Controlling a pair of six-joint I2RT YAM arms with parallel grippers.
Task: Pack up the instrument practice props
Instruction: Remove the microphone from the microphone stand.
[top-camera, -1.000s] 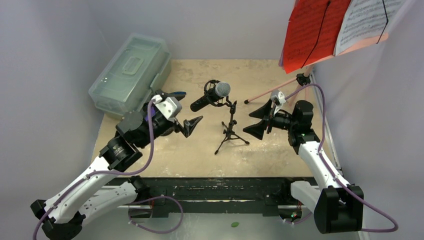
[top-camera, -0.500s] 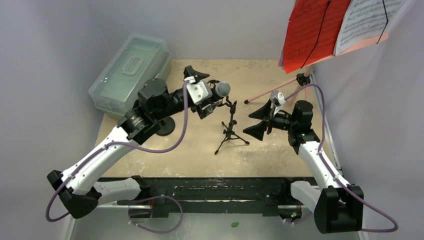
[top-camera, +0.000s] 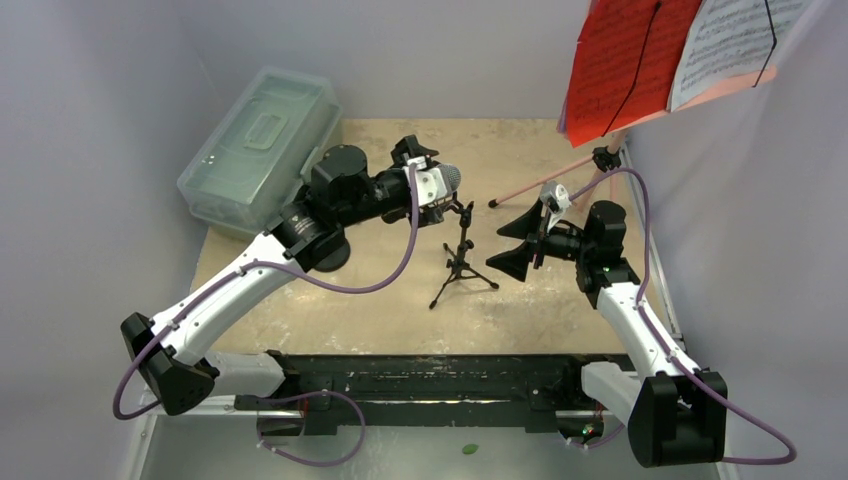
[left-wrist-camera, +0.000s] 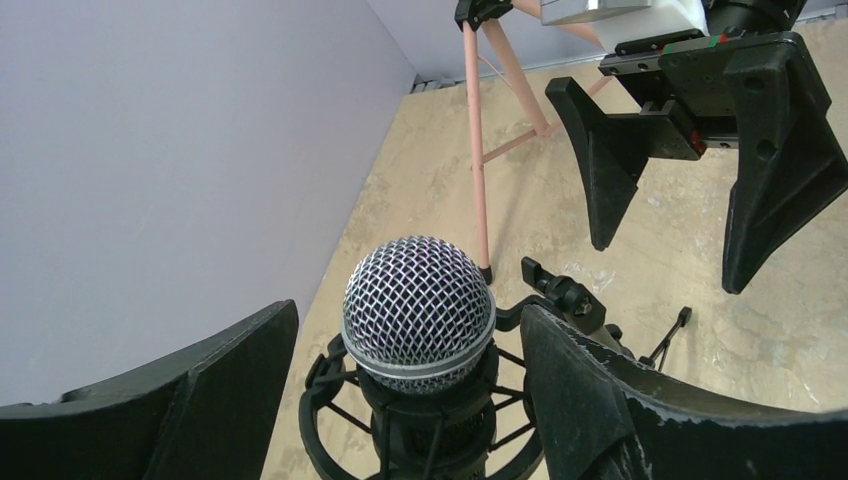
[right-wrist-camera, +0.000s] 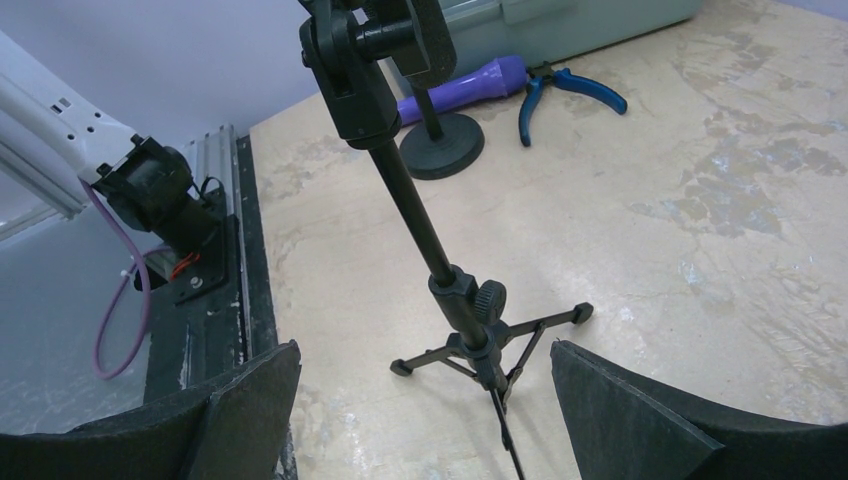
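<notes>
A black-silver microphone (top-camera: 448, 178) sits in a shock mount on a black mic tripod (top-camera: 460, 265) at mid-table. My left gripper (top-camera: 430, 182) is open, one finger on each side of the mesh head (left-wrist-camera: 418, 305), with a gap showing on the left side. My right gripper (top-camera: 494, 250) is open to the right of the tripod (right-wrist-camera: 480, 335) and faces it from a short distance. The pink music rack's legs (top-camera: 545, 182) stand at the back right, carrying red pages (top-camera: 625, 65) and white pages (top-camera: 735, 40). A purple microphone (right-wrist-camera: 470, 85) rests on the table behind a round-base stand (right-wrist-camera: 441, 148).
A clear greenish case (top-camera: 262, 145) stands shut at the back left. Blue-handled pliers (right-wrist-camera: 565, 88) lie beside the purple microphone, in front of the case. A pink rack leg (left-wrist-camera: 478, 180) comes down close behind the microphone. Walls close in on three sides.
My left arm has swung from near the case over to the microphone, and its jaws now straddle the mesh head, slightly narrower than before. The right arm has not moved.
</notes>
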